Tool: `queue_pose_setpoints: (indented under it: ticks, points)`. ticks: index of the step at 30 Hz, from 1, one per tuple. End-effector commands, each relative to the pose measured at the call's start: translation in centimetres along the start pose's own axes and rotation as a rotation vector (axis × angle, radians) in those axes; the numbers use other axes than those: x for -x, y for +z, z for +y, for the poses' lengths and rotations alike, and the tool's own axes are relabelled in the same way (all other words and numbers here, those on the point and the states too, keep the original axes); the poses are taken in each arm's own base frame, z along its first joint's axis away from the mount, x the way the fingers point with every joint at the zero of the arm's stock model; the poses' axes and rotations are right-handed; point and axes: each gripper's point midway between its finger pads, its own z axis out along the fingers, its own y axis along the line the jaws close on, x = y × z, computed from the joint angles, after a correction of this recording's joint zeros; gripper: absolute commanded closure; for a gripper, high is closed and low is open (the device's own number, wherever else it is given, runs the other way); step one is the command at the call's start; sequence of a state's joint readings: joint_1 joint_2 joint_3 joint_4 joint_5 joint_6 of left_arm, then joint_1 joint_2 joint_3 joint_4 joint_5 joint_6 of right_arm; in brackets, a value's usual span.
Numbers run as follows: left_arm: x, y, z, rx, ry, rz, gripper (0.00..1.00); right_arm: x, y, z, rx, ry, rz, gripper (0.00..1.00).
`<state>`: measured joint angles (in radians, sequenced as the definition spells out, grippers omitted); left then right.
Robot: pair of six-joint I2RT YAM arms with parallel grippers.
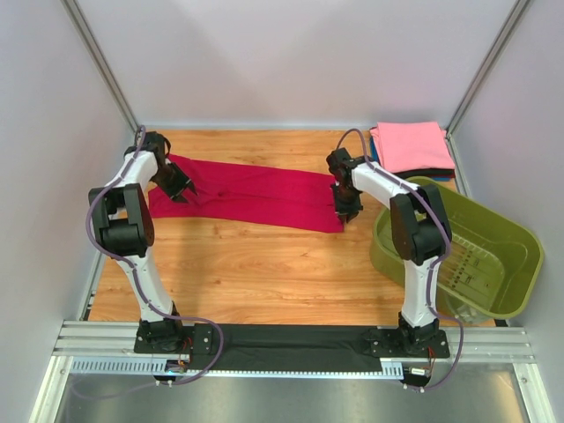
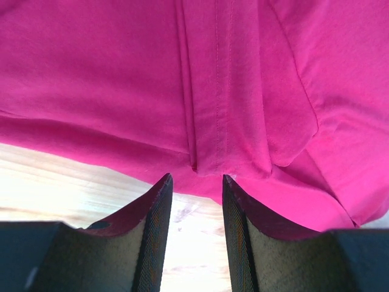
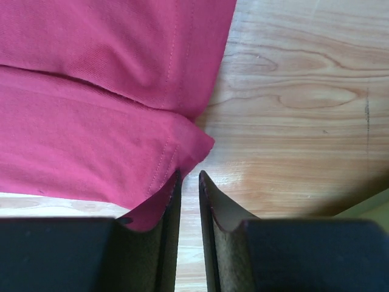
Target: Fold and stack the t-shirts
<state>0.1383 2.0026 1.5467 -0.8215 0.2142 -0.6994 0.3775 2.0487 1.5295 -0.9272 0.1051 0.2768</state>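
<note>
A crimson-red t-shirt [image 1: 247, 196] lies folded into a long band across the back of the wooden table. My left gripper [image 1: 181, 189] is at its left end, tips down. In the left wrist view the left gripper [image 2: 196, 177] stands open, its tips just over the cloth's near edge [image 2: 213, 91], with bare wood between the jaws. My right gripper [image 1: 345, 211] is at the shirt's near right corner. In the right wrist view that gripper [image 3: 189, 174] is open only a narrow gap, and the hemmed corner [image 3: 191, 137] lies just past its tips, outside the jaws. A folded pink t-shirt [image 1: 411, 145] tops a stack at the back right, with blue and black edges under it.
An olive-green plastic basket [image 1: 381, 251] stands at the right side, close beside the right arm. Grey walls close in the table [image 1: 264, 269] on three sides. A black cloth strip [image 1: 291, 345] lies along the near rail between the arm bases.
</note>
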Motion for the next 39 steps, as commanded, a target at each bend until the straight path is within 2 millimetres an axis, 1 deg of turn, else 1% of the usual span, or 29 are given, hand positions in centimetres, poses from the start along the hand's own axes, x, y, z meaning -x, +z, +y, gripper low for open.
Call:
queue_pose_setpoints:
  ticks: [1,3,4,6,7,9,10,11,14,16,18,19,20,21,22,23,24,25,26,28,30,31,32,34,35,37,38,39]
  points:
    - [1.1,-1.4,-0.5,0.021,0.057,-0.044,0.54,1.1,-1.6,-0.2,-0.019,0.019,-0.053,0.81]
    - [1.4,-1.6,-0.4,0.04,0.074,-0.055,0.54,1.5,-2.5,-0.2,-0.018,0.03,-0.066,0.8]
    - [1.5,-1.2,0.1,0.062,0.075,-0.052,0.54,1.5,-3.0,-0.1,-0.015,0.033,-0.065,0.8]
    - [1.8,-0.8,1.4,0.122,0.077,-0.05,0.53,1.3,-3.4,0.3,0.0,0.033,-0.054,0.8]
    - [1.5,-0.2,2.4,0.157,0.072,-0.029,0.53,1.3,-3.7,0.7,0.008,0.024,-0.056,0.8]
    - [1.9,0.1,4.0,0.2,0.058,-0.026,0.53,0.8,-3.6,1.8,0.041,0.0,-0.036,0.79]
    - [2.0,0.2,4.4,0.209,0.056,-0.026,0.53,0.5,-3.5,2.4,0.053,-0.014,-0.027,0.79]
    - [2.1,0.3,5.0,0.223,0.05,-0.029,0.53,0.4,-3.1,2.7,0.055,-0.016,-0.01,0.8]
    - [2.4,0.4,5.5,0.245,0.067,-0.032,0.53,-0.1,-2.9,2.7,0.04,-0.015,0.01,0.83]
    - [2.6,0.9,6.6,0.297,0.075,-0.027,0.53,0.0,-3.0,2.8,0.042,-0.018,0.008,0.84]
    - [3.0,1.2,7.1,0.321,0.084,-0.026,0.54,0.2,-3.1,2.9,0.054,-0.017,-0.001,0.84]
    - [2.7,1.7,7.7,0.346,0.084,-0.001,0.54,0.2,-3.1,2.8,0.046,-0.013,0.003,0.85]
    - [2.9,1.8,7.9,0.361,0.092,-0.002,0.54,0.0,-2.8,2.7,0.028,-0.012,0.02,0.85]
    - [2.8,2.1,8.2,0.373,0.094,0.01,0.54,0.2,-3.1,2.1,-0.009,-0.005,0.026,0.85]
    - [2.6,2.1,8.4,0.386,0.097,0.02,0.54,0.3,-3.2,1.8,-0.027,-0.003,0.027,0.85]
    - [3.0,2.0,8.6,0.397,0.105,0.012,0.54,0.3,-3.3,1.4,-0.053,-0.002,0.029,0.85]
    - [3.0,2.0,8.7,0.406,0.111,0.011,0.54,0.5,-3.6,0.6,-0.095,0.0,0.015,0.85]
    - [3.2,1.9,8.9,0.413,0.114,0.006,0.54,0.7,-3.6,0.2,-0.11,-0.001,0.006,0.85]
    - [3.5,1.8,9.0,0.425,0.119,-0.004,0.54,0.9,-3.6,-0.2,-0.124,-0.007,-0.002,0.88]
    - [3.5,1.9,9.5,0.447,0.125,0.008,0.54,1.2,-3.1,-0.6,-0.135,-0.023,-0.01,0.9]
    - [3.9,1.8,9.6,0.462,0.139,0.006,0.54,1.3,-2.3,-1.0,-0.158,-0.033,-0.001,0.9]
    - [3.9,1.9,9.8,0.472,0.143,0.019,0.54,1.6,-2.4,-1.2,-0.161,-0.029,-0.007,0.9]
    - [4.3,1.8,9.7,0.477,0.146,0.009,0.54,1.9,-2.4,-1.2,-0.153,-0.021,-0.015,0.87]
    - [4.5,1.6,9.8,0.486,0.165,0.001,0.54,2.6,-2.7,-0.3,-0.082,0.004,-0.039,0.84]
    - [4.8,1.4,9.9,0.496,0.17,-0.009,0.54,3.2,-3.3,1.1,0.007,0.012,-0.06,0.8]
    - [5.1,1.3,9.8,0.496,0.187,-0.015,0.54,3.8,-3.9,2.3,0.084,0.026,-0.064,0.77]
    - [5.3,1.2,9.7,0.494,0.19,-0.022,0.54,4.5,-4.1,3.0,0.116,0.026,-0.074,0.75]
    - [5.4,1.2,9.6,0.491,0.194,-0.027,0.54,4.5,-4.2,3.8,0.176,0.036,-0.055,0.75]
